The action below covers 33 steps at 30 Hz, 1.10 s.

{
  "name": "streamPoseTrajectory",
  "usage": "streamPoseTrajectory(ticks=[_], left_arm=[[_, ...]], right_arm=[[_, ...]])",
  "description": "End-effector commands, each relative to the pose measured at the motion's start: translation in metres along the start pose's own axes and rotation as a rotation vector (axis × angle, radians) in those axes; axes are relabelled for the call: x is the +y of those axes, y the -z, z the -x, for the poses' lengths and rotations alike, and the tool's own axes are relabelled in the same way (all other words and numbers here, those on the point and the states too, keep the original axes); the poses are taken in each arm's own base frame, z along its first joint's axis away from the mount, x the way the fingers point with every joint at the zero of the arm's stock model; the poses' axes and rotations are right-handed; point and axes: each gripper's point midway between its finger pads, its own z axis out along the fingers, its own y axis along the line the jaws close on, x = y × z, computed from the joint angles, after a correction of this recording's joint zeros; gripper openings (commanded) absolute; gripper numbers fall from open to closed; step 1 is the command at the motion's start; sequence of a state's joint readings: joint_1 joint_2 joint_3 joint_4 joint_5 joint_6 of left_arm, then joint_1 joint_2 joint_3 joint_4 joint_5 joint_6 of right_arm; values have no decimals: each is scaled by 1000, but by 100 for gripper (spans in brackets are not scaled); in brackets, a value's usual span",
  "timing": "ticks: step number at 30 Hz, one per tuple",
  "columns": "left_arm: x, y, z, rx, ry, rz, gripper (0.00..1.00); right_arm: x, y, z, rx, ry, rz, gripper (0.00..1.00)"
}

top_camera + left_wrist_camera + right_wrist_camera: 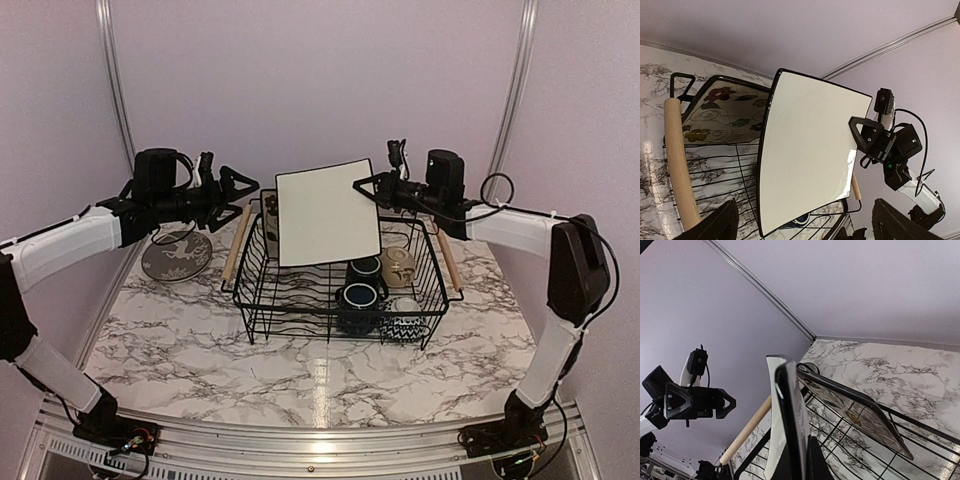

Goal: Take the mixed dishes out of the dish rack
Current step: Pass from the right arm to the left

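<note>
The dish rack (pixel 250 300), black wire with wooden handles (pixel 680 165), stands mid-table. My right gripper (pixel 364 186) is shut on the right edge of a square cream plate (pixel 325 212), held upright above the rack with its plain back (pixel 810 150) facing the left wrist camera. In the right wrist view the plate (pixel 790 405) is edge-on between my right gripper's (pixel 801 456) jaws. My left gripper (pixel 246 189) is open just left of the plate, apart from it. In the rack are a second floral plate (pixel 725 112), two dark blue mugs (pixel 358 297), a beige bowl (pixel 398 262) and a chevron bowl (pixel 405 323).
A grey round deer-pattern plate (pixel 177 256) lies on the marble table (pixel 300 390) left of the rack, under my left arm. Purple walls with metal rails close in the back and sides.
</note>
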State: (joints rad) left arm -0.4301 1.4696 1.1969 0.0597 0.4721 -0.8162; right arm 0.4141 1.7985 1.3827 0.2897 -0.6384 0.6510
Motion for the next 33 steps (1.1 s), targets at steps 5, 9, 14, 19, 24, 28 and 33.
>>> streamPoseTrajectory(ticks=[5,9,14,19,24,28,33], left_arm=[[-18,-30,-25,105,52,-137,92],[-27,-38,-31,141,82,-199,87],[-41,-43,-38,193,103,-292,79],[-48,-47,-48,232,114,-331,66],[-57,-51,-53,251,128,-380,52],[-62,-50,-51,243,145,-414,41],[-72,-45,-48,236,152,-457,21]], right_arm=[[94,46,69,-186,-19,330,0],[101,48,64,-159,-33,380,0],[103,49,57,-128,-37,400,0],[102,49,51,-104,-45,410,0],[103,50,49,-98,-48,413,0],[105,51,49,-95,-45,415,0],[102,50,46,-89,-50,413,0]])
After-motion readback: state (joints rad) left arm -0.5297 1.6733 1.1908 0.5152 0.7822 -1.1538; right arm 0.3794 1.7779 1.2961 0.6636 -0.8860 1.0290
